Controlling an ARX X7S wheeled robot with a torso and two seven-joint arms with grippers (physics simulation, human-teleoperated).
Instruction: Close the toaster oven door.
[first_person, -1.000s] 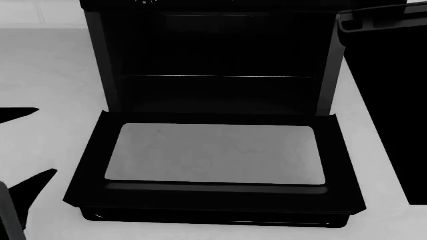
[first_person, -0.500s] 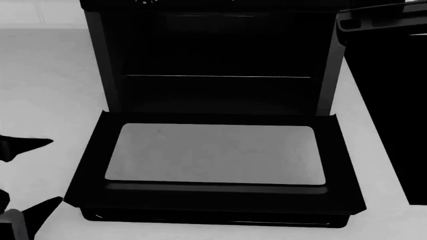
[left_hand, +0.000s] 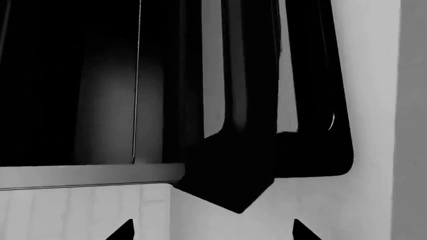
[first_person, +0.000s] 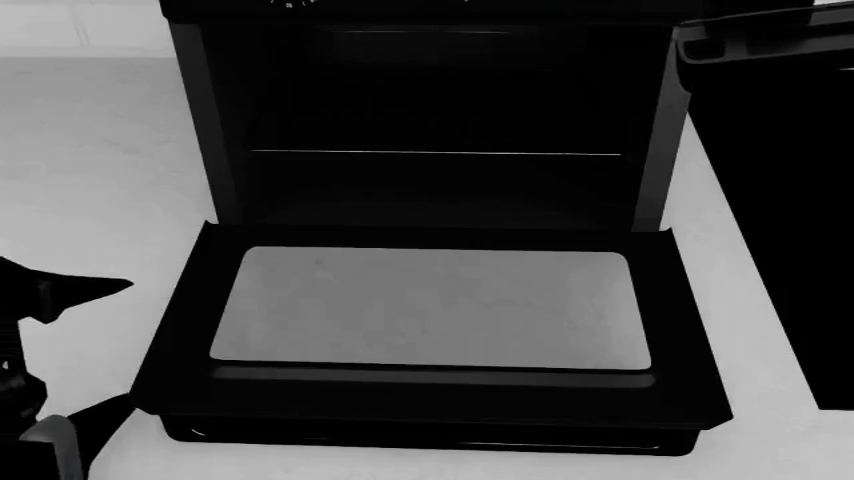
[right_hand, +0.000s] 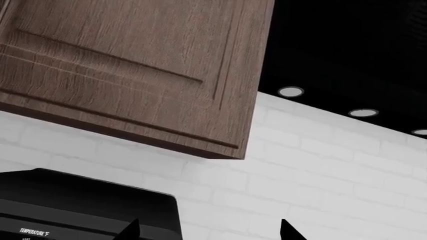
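The toaster oven (first_person: 427, 100) is a black box with a dark cavity, a thin wire rack (first_person: 434, 153) and knobs (first_person: 287, 4) at its top. The toaster oven door (first_person: 427, 400) lies folded down flat, its glass window (first_person: 427, 305) facing up and its bar handle (first_person: 427, 437) along the near edge. My left gripper (first_person: 87, 350) is open and empty just left of the door's left edge, apart from it. The left wrist view shows its fingertips (left_hand: 123, 231) spread, with the door's edge (left_hand: 250, 75) and handle (left_hand: 320, 150) ahead. My right gripper (right_hand: 210, 229) is open, empty and pointing up at the wall.
A flat black cooktop lies close to the oven's right side. The pale counter (first_person: 94, 150) spreads to the left. The right wrist view shows a wooden wall cabinet (right_hand: 133, 65), white brick wall (right_hand: 320, 190) and a black appliance top (right_hand: 80, 205) with a temperature label.
My left gripper has moved right, closer to the door's left edge. The door and oven have not moved.
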